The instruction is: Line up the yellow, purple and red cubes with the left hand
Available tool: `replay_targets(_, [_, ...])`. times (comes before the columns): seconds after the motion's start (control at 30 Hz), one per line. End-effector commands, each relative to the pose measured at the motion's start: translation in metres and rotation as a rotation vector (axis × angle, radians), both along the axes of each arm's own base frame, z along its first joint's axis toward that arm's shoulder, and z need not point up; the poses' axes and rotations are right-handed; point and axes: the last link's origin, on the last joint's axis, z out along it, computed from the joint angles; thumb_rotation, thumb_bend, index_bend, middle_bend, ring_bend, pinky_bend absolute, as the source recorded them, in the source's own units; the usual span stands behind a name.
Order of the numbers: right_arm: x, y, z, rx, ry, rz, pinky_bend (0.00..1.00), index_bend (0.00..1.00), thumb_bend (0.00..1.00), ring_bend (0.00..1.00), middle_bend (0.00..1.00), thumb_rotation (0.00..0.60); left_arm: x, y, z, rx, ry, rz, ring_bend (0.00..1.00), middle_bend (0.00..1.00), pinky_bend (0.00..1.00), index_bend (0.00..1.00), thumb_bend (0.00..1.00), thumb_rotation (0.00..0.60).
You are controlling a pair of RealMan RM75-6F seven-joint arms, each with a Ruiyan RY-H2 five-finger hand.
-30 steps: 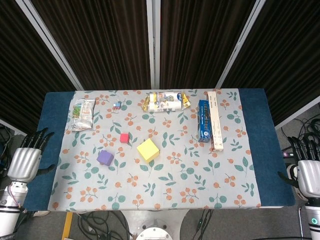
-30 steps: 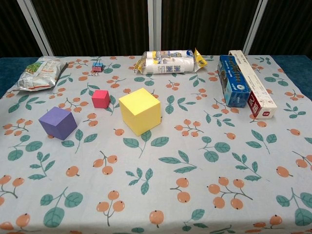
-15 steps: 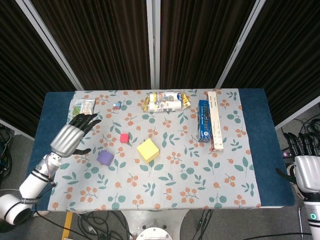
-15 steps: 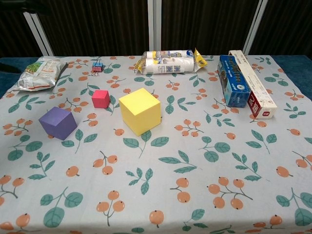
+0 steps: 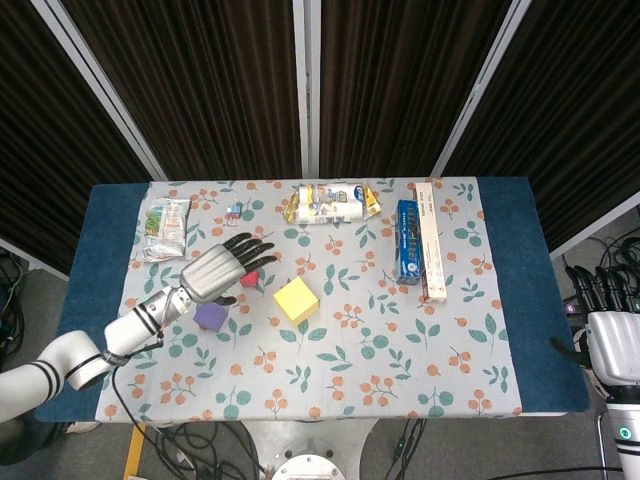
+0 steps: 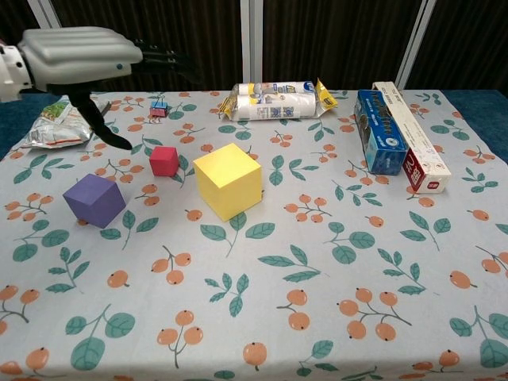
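Observation:
The large yellow cube (image 5: 296, 299) (image 6: 228, 179) stands near the table's middle. Left of it sits the purple cube (image 5: 210, 316) (image 6: 94, 200), and the small red cube (image 5: 249, 279) (image 6: 164, 160) lies a little behind them. My left hand (image 5: 221, 269) (image 6: 83, 57) hovers open above the cloth, fingers stretched out flat over the red cube and above the purple one, touching neither. In the head view it partly hides the red cube. At the right table edge my right hand (image 5: 612, 340) stays raised, fingers apart, holding nothing.
Along the back edge lie a silver snack bag (image 5: 165, 226), a small binder clip (image 5: 234, 211), a white wrapped roll pack (image 5: 330, 203) and, at the right, a blue box (image 5: 407, 241) beside a long white box (image 5: 431, 240). The floral cloth (image 5: 400, 350) covers the table.
My left arm has swung in from the table's left side to above the purple and red cubes. The cubes and the right hand have not moved.

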Motion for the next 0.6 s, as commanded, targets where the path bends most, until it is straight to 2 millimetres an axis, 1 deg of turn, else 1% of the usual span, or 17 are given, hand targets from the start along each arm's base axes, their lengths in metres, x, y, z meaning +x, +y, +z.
replay_targets(0.03, [0.000, 0.000, 0.001, 0.001, 0.002, -0.003, 0.04, 0.00, 0.01, 0.00, 0.07, 0.600, 0.010, 0.001, -0.015, -0.020, 0.030, -0.050, 0.13, 0.17, 0.13, 0.18, 0.12, 0.600])
replay_targets(0.37, [0.000, 0.000, 0.001, 0.010, -0.005, -0.014, 0.03, 0.00, 0.01, 0.00, 0.07, 0.600, 0.029, 0.004, -0.053, -0.056, 0.132, -0.154, 0.13, 0.17, 0.13, 0.18, 0.13, 0.600])
replay_targets(0.5, [-0.002, -0.001, 0.000, 0.009, -0.003, -0.020, 0.03, 0.00, 0.00, 0.00, 0.07, 0.600, 0.035, 0.004, -0.065, -0.074, 0.161, -0.193, 0.13, 0.17, 0.13, 0.18, 0.13, 0.600])
replay_targets(0.6, [-0.002, -0.002, 0.001, 0.009, 0.000, -0.024, 0.03, 0.00, 0.00, 0.00, 0.07, 0.600, 0.040, 0.009, -0.071, -0.071, 0.184, -0.204, 0.13, 0.17, 0.13, 0.18, 0.13, 0.600])
